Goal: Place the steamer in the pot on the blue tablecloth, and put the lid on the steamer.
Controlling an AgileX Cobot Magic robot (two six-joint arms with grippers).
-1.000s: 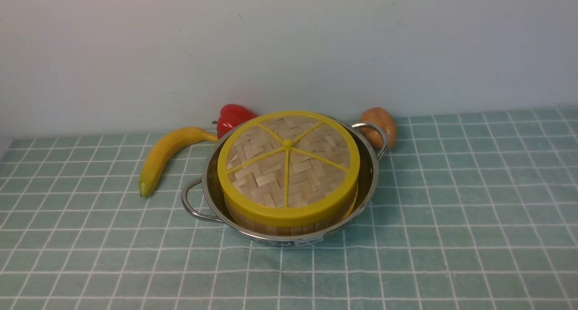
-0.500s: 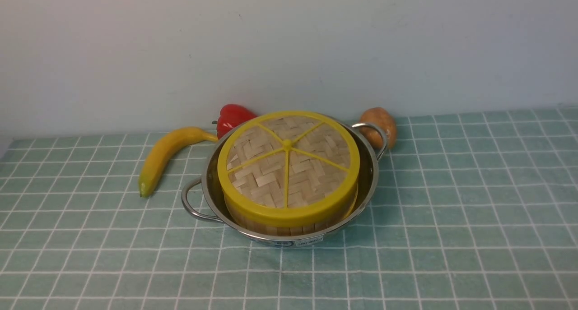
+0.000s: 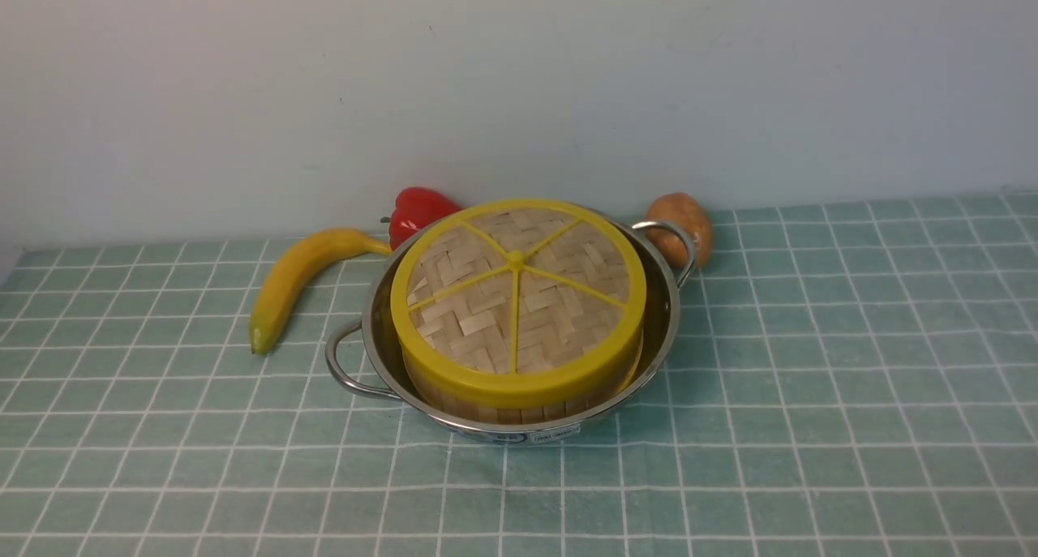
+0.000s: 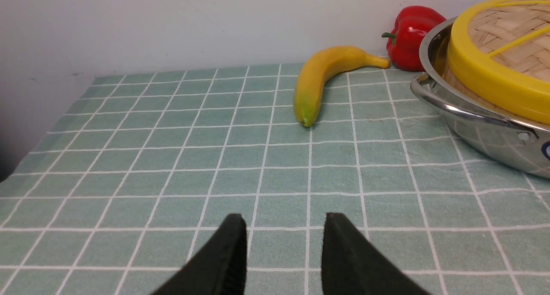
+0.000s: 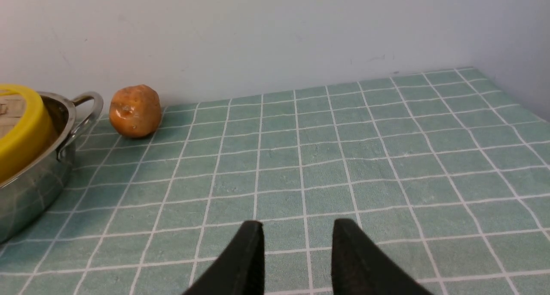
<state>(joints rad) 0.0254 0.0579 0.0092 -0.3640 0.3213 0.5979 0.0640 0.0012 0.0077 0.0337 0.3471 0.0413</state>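
Observation:
The steel pot (image 3: 379, 354) stands on the blue tablecloth (image 3: 811, 379) at the middle. The steamer (image 3: 519, 411) sits inside it, only its bamboo wall showing. The woven lid (image 3: 517, 297) with yellow rim and spokes rests on top of the steamer, slightly tilted. No arm shows in the front view. My left gripper (image 4: 284, 217) is open and empty over bare cloth, well to the left of the pot (image 4: 485, 132) and lid (image 4: 494, 80). My right gripper (image 5: 297, 223) is open and empty over bare cloth, to the right of the pot (image 5: 30, 187) and lid (image 5: 21, 132).
A banana (image 3: 292, 281) lies left of the pot. A red pepper (image 3: 413, 210) sits behind the pot by the wall. A potato (image 3: 685, 224) sits by the pot's far right handle. The wall closes off the back.

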